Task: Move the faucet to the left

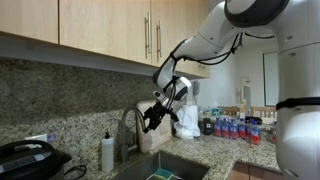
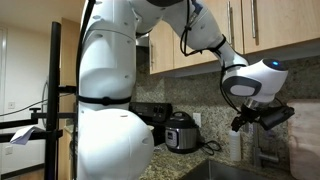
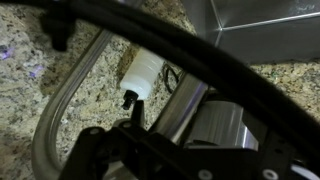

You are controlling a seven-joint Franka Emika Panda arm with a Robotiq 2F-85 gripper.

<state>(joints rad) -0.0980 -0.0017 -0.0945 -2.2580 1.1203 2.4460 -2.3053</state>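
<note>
The faucet (image 1: 131, 128) is a brushed-steel gooseneck tap standing behind the sink (image 1: 170, 170). In the wrist view its arched spout (image 3: 58, 105) curves at the left and its thick steel body (image 3: 212, 122) fills the middle, right against the dark fingers. My gripper (image 1: 152, 119) is at the top of the arch on its right side, and it also shows in an exterior view (image 2: 257, 119). The fingers look spread, with nothing clamped. I cannot tell whether they touch the faucet.
A small white soap bottle (image 1: 107, 152) stands left of the faucet and shows in the wrist view (image 3: 140, 72). A black appliance (image 1: 25, 160) sits far left. A white bag (image 1: 186, 121) and several bottles (image 1: 235, 128) are at the right. A cooker (image 2: 183, 132) is on the counter. Cabinets hang overhead.
</note>
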